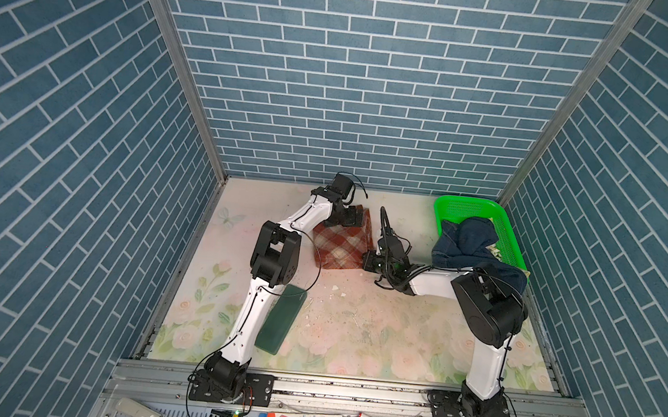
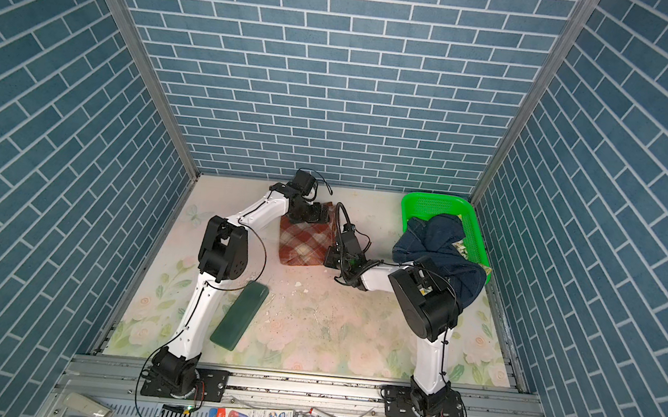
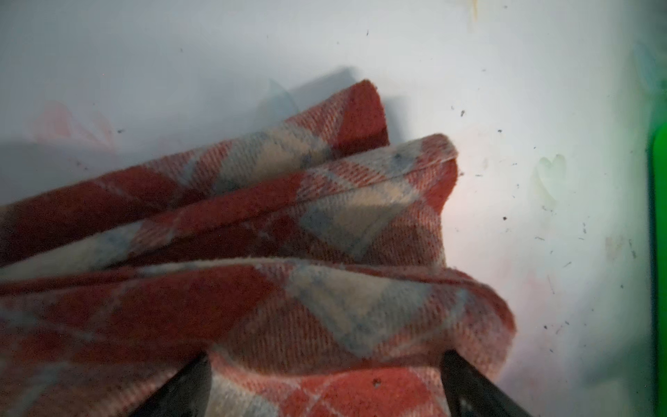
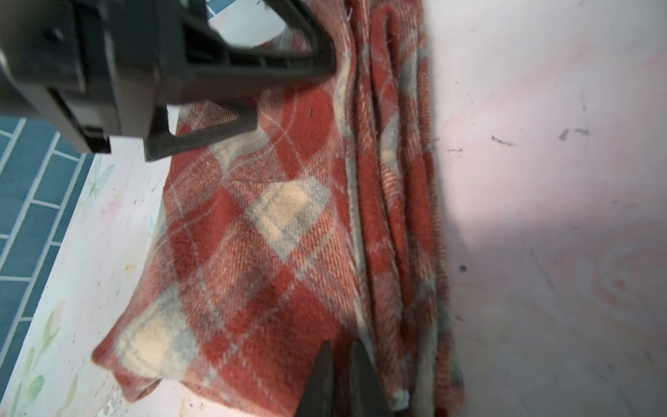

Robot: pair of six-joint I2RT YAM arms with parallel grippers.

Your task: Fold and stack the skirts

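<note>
Right pincer (image 4: pixel 341 347) nips the edge of the plaid skirt (image 4: pixel 252 234), jaws narrow; left pincer (image 3: pixel 325 357) stands wide over it.

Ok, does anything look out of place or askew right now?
Yes: the denim skirt spills over the green mesh basket's near rim, hanging down by the right arm's elbow. The plaid skirt's folded layers sit uneven along one edge. White crumbs litter the floral mat.

The plaid skirt (image 1: pixel 341 245) is rust-red and cream, the denim skirt (image 1: pixel 467 239) dark blue, the mesh basket (image 1: pixel 464 201) bright green, the pad (image 1: pixel 281 321) dark green.
</note>
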